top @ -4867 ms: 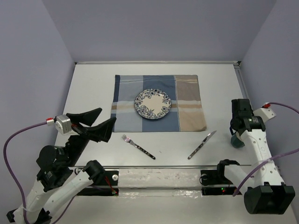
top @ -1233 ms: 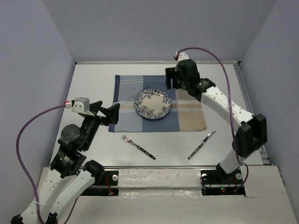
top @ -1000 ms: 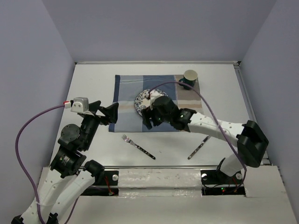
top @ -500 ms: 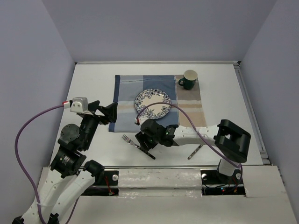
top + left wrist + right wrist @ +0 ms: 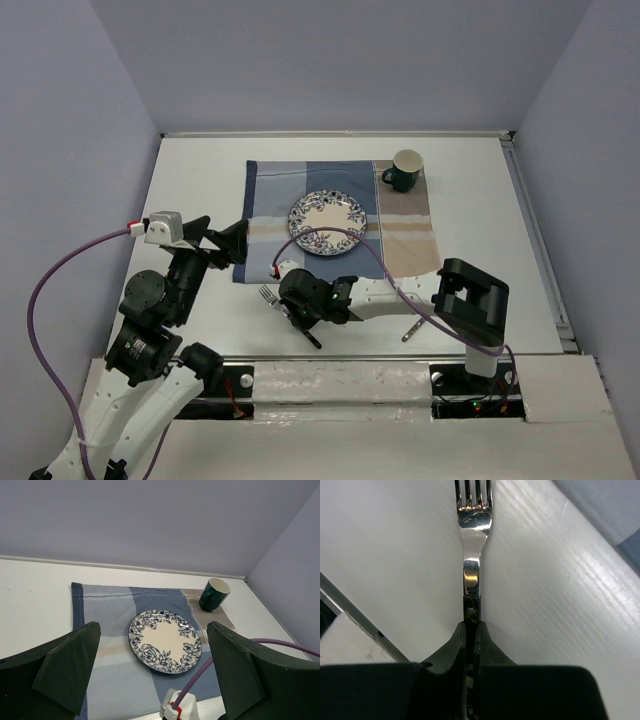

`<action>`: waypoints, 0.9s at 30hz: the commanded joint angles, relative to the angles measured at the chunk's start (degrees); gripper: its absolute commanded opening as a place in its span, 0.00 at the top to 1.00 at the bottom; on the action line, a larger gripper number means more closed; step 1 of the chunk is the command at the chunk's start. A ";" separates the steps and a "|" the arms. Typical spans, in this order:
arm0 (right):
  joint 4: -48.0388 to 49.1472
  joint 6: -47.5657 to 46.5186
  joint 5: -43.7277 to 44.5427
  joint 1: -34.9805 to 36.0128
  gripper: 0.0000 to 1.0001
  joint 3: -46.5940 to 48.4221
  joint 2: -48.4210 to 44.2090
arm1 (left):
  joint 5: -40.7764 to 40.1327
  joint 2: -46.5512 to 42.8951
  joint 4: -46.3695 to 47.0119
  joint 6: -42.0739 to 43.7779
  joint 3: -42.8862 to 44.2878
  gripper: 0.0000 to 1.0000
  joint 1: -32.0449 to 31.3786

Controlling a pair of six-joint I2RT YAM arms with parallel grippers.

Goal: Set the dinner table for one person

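A silver fork (image 5: 471, 575) lies on the white dinner table (image 5: 195, 180), in front of the plaid cloth (image 5: 270, 200). My right gripper (image 5: 471, 627) is shut on the fork's handle; seen from above, the right gripper (image 5: 300, 308) hides most of the handle, and the tines (image 5: 267, 294) point left. A blue-flowered plate (image 5: 328, 222) sits mid-cloth, and a dark green mug (image 5: 405, 170) stands on the cloth's back right corner. My left gripper (image 5: 228, 232) hovers open and empty over the cloth's left edge. In the left wrist view the left gripper (image 5: 154, 626) frames the plate (image 5: 165, 642).
A knife (image 5: 413, 327) lies on the table to the right of the fork, partly under my right arm. The mug (image 5: 214, 594) and cloth (image 5: 105, 615) show in the left wrist view. A metal rail (image 5: 350, 610) runs along the near table edge.
My right arm left the mug on the cloth's back right corner, swept down to the fork and shut on its handle. The left arm stayed almost still, open.
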 commanded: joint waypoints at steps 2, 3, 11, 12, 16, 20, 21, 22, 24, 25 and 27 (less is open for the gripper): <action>-1.25 3.22 10.02 0.27 1.00 12.75 -1.12 | 0.06 -1.45 1.94 0.27 0.14 0.01 0.43; -1.60 3.22 11.72 0.27 1.00 15.14 -0.77 | -0.20 -1.97 1.86 0.27 0.14 0.01 0.42; 0.32 12.61 24.82 -10.09 1.00 31.67 8.10 | -1.88 -4.18 1.42 -0.08 0.58 0.01 0.25; 0.33 13.84 25.44 -11.75 1.00 35.17 11.07 | -2.14 -4.26 1.24 -0.17 0.67 0.01 -0.01; -0.20 18.85 26.32 -13.87 1.00 42.82 18.29 | -3.28 -5.58 1.06 -0.26 0.76 0.01 -0.80; -4.06 22.73 25.71 -15.20 1.00 48.81 24.10 | -3.28 -5.58 0.80 -0.43 0.76 0.01 -2.21; -4.33 22.99 25.71 -15.72 1.00 49.52 25.67 | -3.19 -5.58 0.80 -0.26 0.76 0.01 -2.91; -5.03 23.25 25.62 -15.72 1.00 50.31 26.38 | -3.19 -5.58 0.71 -0.34 0.76 0.01 -3.18; -6.09 23.78 25.71 -15.72 1.00 51.46 27.44 | -3.54 -5.76 0.54 -0.26 0.76 0.01 -3.62; -6.18 23.78 25.45 -15.72 1.00 51.64 27.79 | -3.72 -5.93 0.45 -0.26 0.76 0.01 -3.71; -6.35 23.70 24.31 -16.34 1.00 52.08 29.11 | -3.90 -6.20 0.45 -0.17 0.76 0.01 -3.97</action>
